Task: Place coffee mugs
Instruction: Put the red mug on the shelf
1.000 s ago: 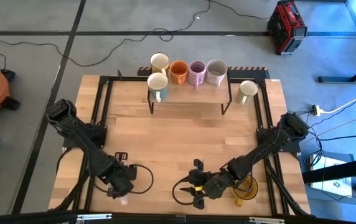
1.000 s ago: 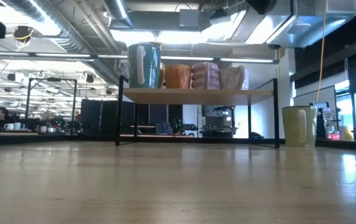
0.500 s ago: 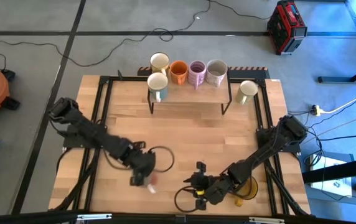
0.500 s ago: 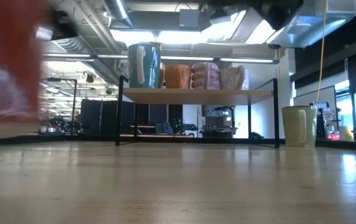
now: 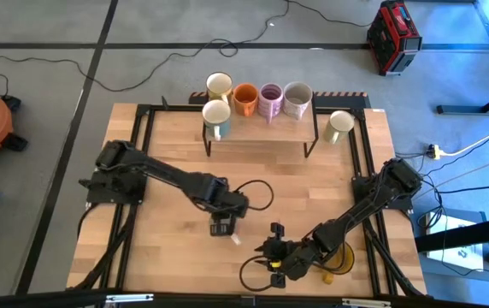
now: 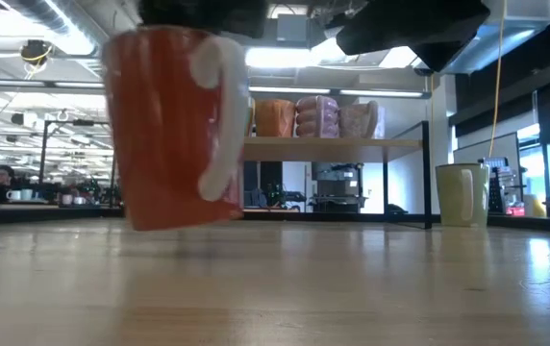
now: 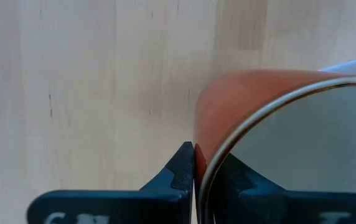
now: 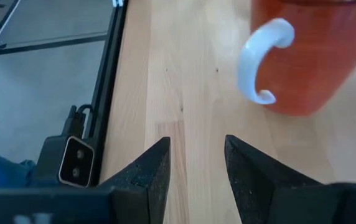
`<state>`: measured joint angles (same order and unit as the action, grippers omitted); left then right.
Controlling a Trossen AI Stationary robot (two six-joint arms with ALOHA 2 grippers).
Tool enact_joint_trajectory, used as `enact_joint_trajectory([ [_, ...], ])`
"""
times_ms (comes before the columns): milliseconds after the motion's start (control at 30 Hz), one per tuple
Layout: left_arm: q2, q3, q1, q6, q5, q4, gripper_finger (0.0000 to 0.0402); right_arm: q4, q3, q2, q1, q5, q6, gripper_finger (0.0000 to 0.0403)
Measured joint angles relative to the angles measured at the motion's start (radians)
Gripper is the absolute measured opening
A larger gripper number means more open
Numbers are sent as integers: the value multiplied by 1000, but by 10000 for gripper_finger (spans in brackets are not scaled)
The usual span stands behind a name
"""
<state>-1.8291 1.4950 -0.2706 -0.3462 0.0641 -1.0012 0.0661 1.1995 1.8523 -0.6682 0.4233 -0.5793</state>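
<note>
My left gripper is over the table's middle, shut on a red-orange mug with a white handle and a white inside. My right gripper waits open by the near edge, and in its wrist view the fingers point toward that mug. An amber mug stands beside the right arm. A cream, an orange, a lilac, a pale grey and a teal mug stand on a shelf. One cream mug stands on the table to the shelf's right. My left gripper holds the red-orange mug by its rim, one finger inside the cup and one outside on the wall. The fingers come from above, pointing down. The mug hangs below them, lifted clear of the table and slightly tilted.
A low black-framed wooden shelf stands at the table's far edge. A black rail frame runs round the tabletop. Bare wood lies between the shelf and the grippers. Cables loop beside both grippers.
My left gripper has swung from the near left corner toward the table's right, to its middle, carrying the red-orange mug clear of the table. In the low view the mug has come in from the left. My right gripper has kept almost still.
</note>
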Motion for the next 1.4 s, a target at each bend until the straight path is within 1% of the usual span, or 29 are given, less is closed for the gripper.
enact_joint_trajectory([
  [200,-114,104,3,16,-5,-46,20,27,0,0,0,-26,-13,140],
  [367,-154,146,4,8,-33,-65,22,44,0,0,0,-64,-20,140],
  [433,-156,147,3,3,-33,-61,36,44,0,0,0,-69,-20,140],
  [633,-152,146,1,0,-31,-59,101,59,0,0,0,-77,-19,140],
  [733,-139,171,-3,-1,-33,-91,124,73,0,0,0,-77,-14,140],
  [833,-133,246,-7,0,-30,-143,136,72,0,-1,0,-77,6,140],
  [900,-134,316,-17,0,-24,-234,138,73,0,-1,1,-77,9,140],
  [1000,-130,417,-47,1,-10,-317,140,73,0,-1,16,-79,18,140],
  [1067,-99,443,-86,1,40,-345,140,73,0,-1,34,-91,20,143],
  [1167,-13,435,-149,-20,86,-320,140,70,0,-1,56,-98,24,163],
  [1233,43,397,-189,-73,132,-322,141,61,1,-1,68,-76,30,184],
  [1333,142,306,-257,-153,213,-308,141,51,-4,-2,91,-76,55,214],
  [1400,220,228,-305,-228,260,-274,141,-18,-45,-4,103,-79,90,227],
])
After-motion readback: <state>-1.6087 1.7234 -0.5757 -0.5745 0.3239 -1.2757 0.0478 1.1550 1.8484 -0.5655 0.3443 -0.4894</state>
